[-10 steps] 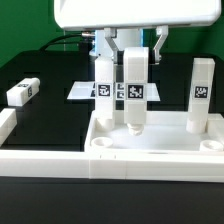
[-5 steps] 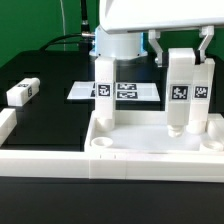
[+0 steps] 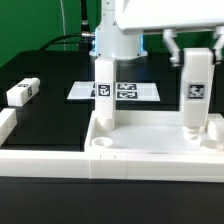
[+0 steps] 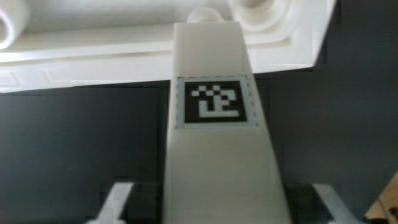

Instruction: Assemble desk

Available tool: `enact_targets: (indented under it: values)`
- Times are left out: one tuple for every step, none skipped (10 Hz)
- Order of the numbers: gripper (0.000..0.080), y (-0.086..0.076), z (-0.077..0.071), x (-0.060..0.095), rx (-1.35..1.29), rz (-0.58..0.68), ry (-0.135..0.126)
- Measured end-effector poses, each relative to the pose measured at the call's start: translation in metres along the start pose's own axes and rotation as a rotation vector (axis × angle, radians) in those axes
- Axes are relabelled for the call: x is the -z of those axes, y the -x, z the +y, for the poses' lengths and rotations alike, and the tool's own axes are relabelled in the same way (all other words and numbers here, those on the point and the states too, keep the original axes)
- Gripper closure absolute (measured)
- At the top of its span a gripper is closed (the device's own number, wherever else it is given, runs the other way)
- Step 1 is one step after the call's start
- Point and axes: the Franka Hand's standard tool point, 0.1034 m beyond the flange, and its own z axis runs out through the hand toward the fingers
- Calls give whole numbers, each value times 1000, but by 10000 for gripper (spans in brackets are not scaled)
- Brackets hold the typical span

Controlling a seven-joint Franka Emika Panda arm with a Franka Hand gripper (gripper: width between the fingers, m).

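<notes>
Exterior view and wrist view of a desk partly put together. The tabletop, a white square tray with a raised rim and round corner sockets, lay on the black bench at the front of the exterior view.

One standing leg rose upright from the tabletop's far corner on the exterior view's left, its tag facing the camera.

The end effector hung above the tabletop's near corner on the exterior view's right. Its jaws were partly open and closed on the upper end of a second, held leg, one finger on each side. This leg was upright, with its lower end down inside the tabletop's rim. Whether that end sat in a socket could not be told.

In the wrist view the held leg ran down the middle of the picture, tag toward the camera, with the fingers flanking it. Its far end pointed at the tabletop, close to a round socket.

A loose leg lay on its side on the bench, well apart from the tabletop on the exterior view's left.

The marker board lay flat on the bench behind the tabletop, partly hidden by the standing leg.

A white rail lay just beside the tabletop at the exterior view's left edge.
</notes>
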Motion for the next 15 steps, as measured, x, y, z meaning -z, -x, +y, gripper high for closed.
enact_targets:
  values:
    - [509,-1,0,0,65,0,3]
    - [509,0,1,-1,57,-1,4]
    - [509,0,1,-1,57,-1,4]
    - [509,0,1,-1,57,-1,4]
    - [509,0,-1,-1,64,-2,3]
    - [509,3,-12,-3,111,-16,2]
    - [509,5,-18,-5,135,-28,-2]
    - [509,7,-20,-6,136,-31,-4]
    - [509,6,-18,-6,113,-31,-4]
    - [509,6,-18,-6,114,-31,-4]
    - [509,7,-18,-6,114,-31,-4]
    - [509,7,-18,-6,114,-31,-4]
    - [509,6,-19,-7,115,-31,-4]
    - [509,3,-20,-8,116,-28,-5]
    - [509,0,-21,-10,118,-25,-4]
